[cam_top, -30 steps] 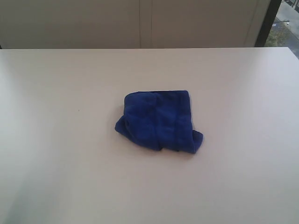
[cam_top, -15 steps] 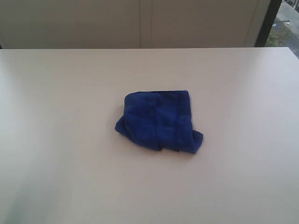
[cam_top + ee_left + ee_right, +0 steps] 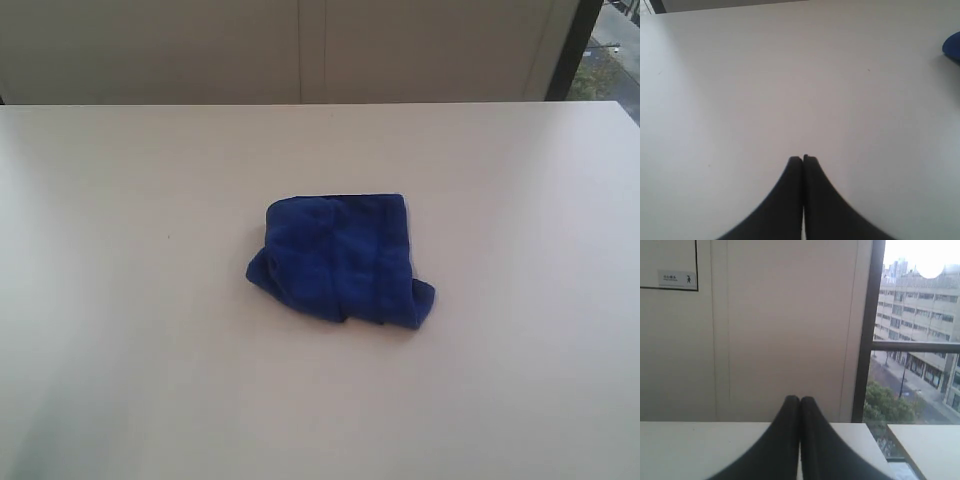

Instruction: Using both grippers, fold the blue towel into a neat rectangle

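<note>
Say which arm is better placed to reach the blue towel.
Left, probably: the left gripper, shut, faces the table with the blue towel at its view's edge; the right gripper faces the wall, no towel visible.

Exterior view: the towel [image 3: 340, 260] lies on the worktop [image 3: 120, 350], near its middle and a little to the right. Behind the worktop's far edge I see a wall [image 3: 300, 50], and a window [image 3: 610, 40] stands at the wall's right end.

Left end effector [image 3: 803, 159] hangs over bare worktop. The towel is well apart from it, with only a corner reaching into that camera's view.

Right end effector [image 3: 800, 399] faces the wall and window across the worktop's far edge.
</note>
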